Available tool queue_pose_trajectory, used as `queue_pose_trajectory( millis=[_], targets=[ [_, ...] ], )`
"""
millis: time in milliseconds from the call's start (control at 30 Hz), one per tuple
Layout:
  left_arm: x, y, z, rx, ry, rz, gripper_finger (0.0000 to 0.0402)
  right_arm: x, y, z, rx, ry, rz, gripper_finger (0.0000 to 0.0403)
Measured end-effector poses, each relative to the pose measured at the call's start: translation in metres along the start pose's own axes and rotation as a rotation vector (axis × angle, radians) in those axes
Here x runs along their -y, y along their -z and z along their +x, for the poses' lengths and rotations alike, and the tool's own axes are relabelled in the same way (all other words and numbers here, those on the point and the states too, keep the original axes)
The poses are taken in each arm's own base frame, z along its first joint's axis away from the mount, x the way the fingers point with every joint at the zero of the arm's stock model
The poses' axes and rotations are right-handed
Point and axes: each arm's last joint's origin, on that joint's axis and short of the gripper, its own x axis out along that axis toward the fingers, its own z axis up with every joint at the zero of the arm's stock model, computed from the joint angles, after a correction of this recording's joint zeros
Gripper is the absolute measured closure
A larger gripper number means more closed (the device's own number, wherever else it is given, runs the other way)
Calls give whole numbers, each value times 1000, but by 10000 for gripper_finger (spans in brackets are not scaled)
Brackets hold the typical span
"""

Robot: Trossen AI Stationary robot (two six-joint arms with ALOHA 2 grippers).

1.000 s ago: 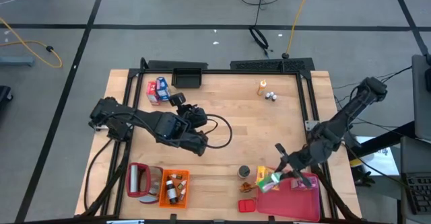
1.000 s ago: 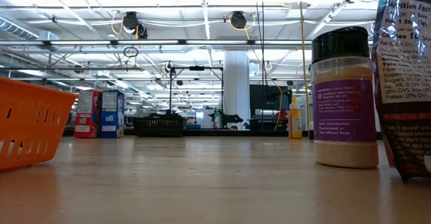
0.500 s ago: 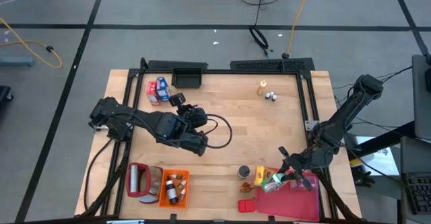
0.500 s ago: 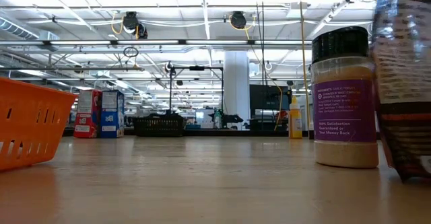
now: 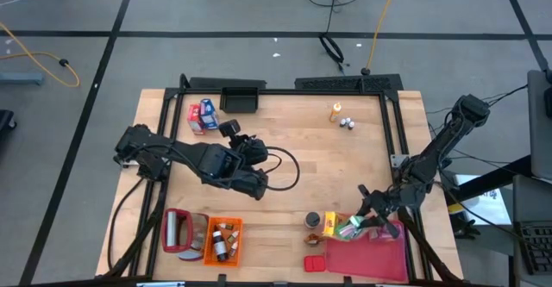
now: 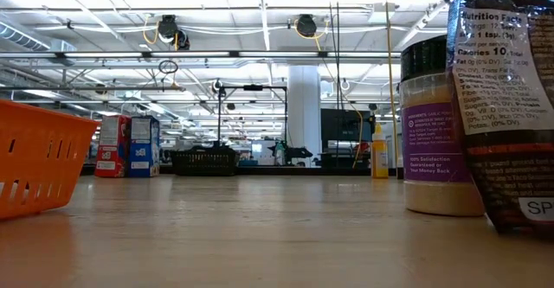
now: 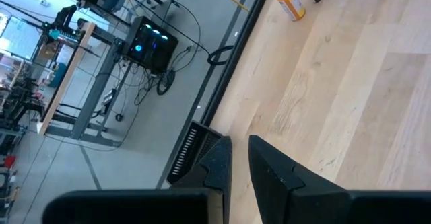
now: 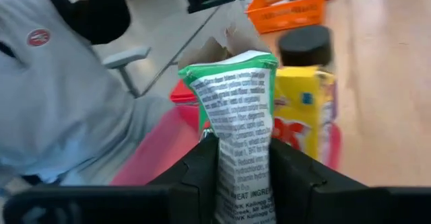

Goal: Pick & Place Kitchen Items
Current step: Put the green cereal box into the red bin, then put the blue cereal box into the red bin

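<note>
Over tray [image 5: 371, 257], right claw [image 5: 355, 227], gripping green box [image 8: 237, 109]

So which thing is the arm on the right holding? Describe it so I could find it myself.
Look at the pink-red tray at the table's near right corner. At its far edge, the right gripper has its fingers on either side of a green and white packet. Beside it stand a yellow box and a black-capped jar; only the packet is green.
</note>
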Motion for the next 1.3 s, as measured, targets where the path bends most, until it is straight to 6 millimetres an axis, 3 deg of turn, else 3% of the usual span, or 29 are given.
queue_pose_trajectory(
  millis=[333,533,967,1167,1300],
  targets=[
    [0,0,0,0,0,-1,350,4,2,-1,30,45,-4,207],
    [0,0,0,0,0,-2,350,3,1,-1,41,35,0,175],
    [0,0,0,0,0,-3,350,-3,-11,-5,156,-13,-104,189],
    [0,0,0,-2,-1,0,350,0,-18,-9,261,115,-155,192],
    [-2,1,2,-19,-10,-49,350,-4,-33,-15,426,174,-177,193]
  ],
)
